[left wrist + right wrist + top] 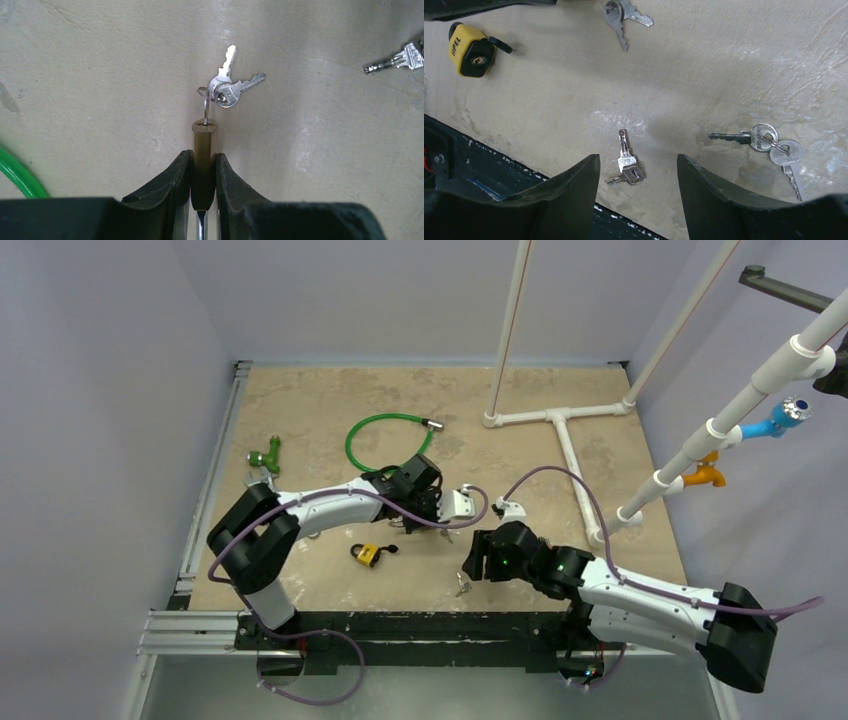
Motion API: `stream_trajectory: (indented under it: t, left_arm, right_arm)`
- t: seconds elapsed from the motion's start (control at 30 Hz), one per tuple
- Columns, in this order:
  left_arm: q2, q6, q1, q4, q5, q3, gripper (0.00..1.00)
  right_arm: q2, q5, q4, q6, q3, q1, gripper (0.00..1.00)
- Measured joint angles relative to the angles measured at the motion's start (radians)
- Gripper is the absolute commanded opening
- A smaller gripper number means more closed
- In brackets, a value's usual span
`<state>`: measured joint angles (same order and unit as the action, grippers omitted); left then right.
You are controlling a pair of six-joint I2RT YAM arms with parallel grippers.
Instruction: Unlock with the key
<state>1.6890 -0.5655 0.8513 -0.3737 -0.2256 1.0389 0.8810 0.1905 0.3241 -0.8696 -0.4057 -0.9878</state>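
From above, the right claw [470, 565] hangs close over the small key pair [462, 587], which lies at its 6 o'clock near the table's front edge. The left claw [462, 506] sits at its 10 to 11 o'clock. The yellow padlock [368, 554] lies apart at 9 o'clock. What the left claw grasps is hidden under its wrist here.

In the left wrist view, the left claw [202, 161] is clenched on a brass padlock [202, 142], with the long axis pointing to 12 o'clock. What looks like a key stands edge-on in its keyway, and two ringed keys [226, 87] hang beyond. Its shackle is mostly cut off below.

In the right wrist view, the right claw [638, 165] is spread and grips nothing. The small key pair [626, 164] lies on the table between its fingers [574, 192], nearer the left one, with the blade running 12 to 6. I judge the grasp depends on that line. Another key bunch [769, 142] lies at 3 o'clock. Which key fits is impossible to tell.
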Motion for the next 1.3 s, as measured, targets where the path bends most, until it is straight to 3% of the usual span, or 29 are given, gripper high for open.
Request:
stream_trajectory:
  t: [0.13, 0.27, 0.5, 0.6, 0.77, 1.07, 1.3]
  left_arm:
    - [0.023, 0.040, -0.001, 0.020, -0.001, 0.026, 0.48]
    - [0.011, 0.069, 0.000, 0.018, -0.002, 0.029, 0.59]
    - [-0.109, 0.121, -0.007, -0.065, -0.012, 0.045, 0.61]
    - [-0.167, 0.140, -0.020, -0.112, -0.034, 0.074, 0.61]
    - [-0.232, 0.160, -0.036, -0.193, -0.072, 0.136, 0.61]
    - [-0.307, 0.153, -0.040, -0.256, -0.110, 0.143, 0.60]
    - [-0.339, 0.153, -0.040, -0.269, -0.133, 0.141, 0.60]
  right_arm:
    - [0.040, -0.026, -0.061, 0.021, 0.020, 0.000, 0.52]
    - [0.113, -0.056, -0.122, 0.053, 0.023, 0.000, 0.49]
    - [0.231, -0.116, -0.229, 0.076, 0.022, -0.008, 0.47]
    - [0.245, -0.103, -0.221, 0.072, 0.007, -0.014, 0.53]
    - [0.228, 0.000, -0.081, -0.012, -0.050, -0.012, 0.59]
    - [0.078, 0.144, 0.168, -0.253, -0.066, 0.030, 0.59]
    - [0.053, 0.243, 0.290, -0.316, -0.077, 0.106, 0.59]
